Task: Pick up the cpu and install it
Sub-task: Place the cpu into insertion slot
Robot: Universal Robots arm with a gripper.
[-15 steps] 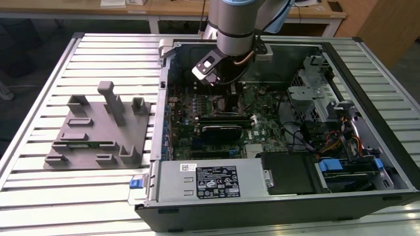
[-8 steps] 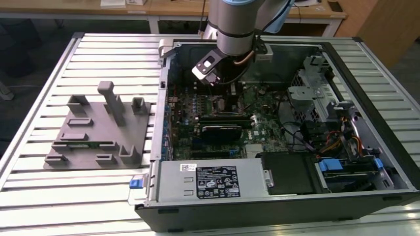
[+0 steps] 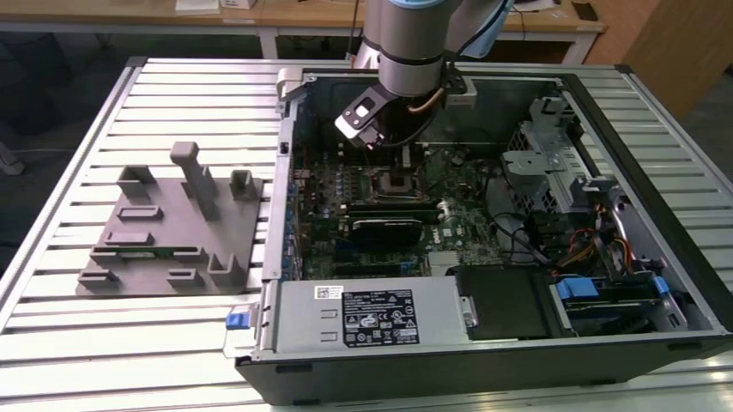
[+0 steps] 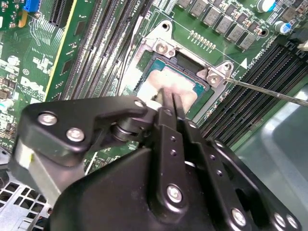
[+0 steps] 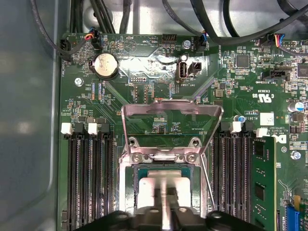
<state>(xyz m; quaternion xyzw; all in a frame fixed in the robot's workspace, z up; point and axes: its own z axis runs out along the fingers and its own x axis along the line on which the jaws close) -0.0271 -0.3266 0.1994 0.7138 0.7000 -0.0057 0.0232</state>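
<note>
Second wrist view showed the gripper (image 4: 168, 96) slightly open, tips close together over the middle of the cpu (image 4: 185, 82) — a silvery flat square lying in the socket, not grasped. First wrist view added the bent-metal load plate (image 5: 171, 113) standing hinged open, with black memory slots (image 5: 89, 178) flanking it. Exterior view had the grey fixture block (image 3: 172, 232) at 9 o'clock of the case (image 3: 641, 343) — well apart from the gripper.

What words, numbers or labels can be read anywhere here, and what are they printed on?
White label on the power supply: rows of print and symbols, too small to read.
Motherboard: white lettering beside its connectors and chips, too fine to quote reliably.
White sticker on the motherboard: too small to read.
Cpu under the claw: no print visible on its metal top.
</note>
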